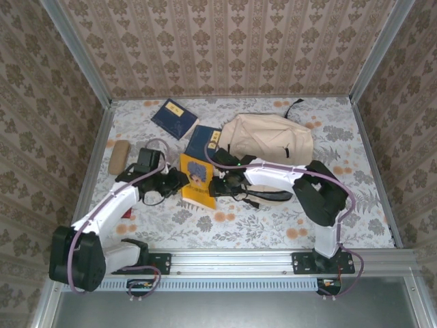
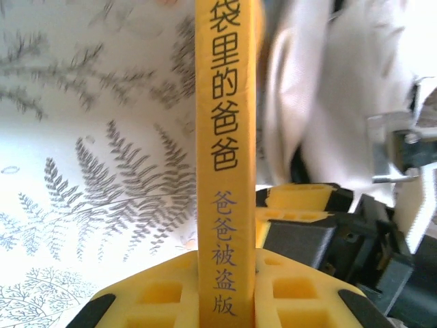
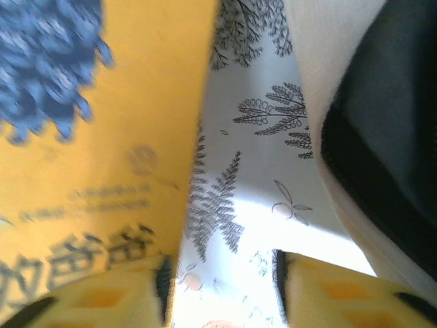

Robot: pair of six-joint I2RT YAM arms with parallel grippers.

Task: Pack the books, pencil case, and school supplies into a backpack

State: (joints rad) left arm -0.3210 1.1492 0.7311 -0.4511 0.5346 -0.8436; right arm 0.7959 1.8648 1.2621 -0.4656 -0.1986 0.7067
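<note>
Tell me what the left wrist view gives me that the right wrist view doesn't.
Left wrist: the spine of the yellow book, printed characters running down it, clamped edge-on between the left fingers.
Right wrist: that book's cover with a blurred blue cartoon, the right fingers apart with nothing between them, and the dark inside of the backpack.
Both: the yellow book, the fern-print tablecloth and the backpack's cream fabric.
</note>
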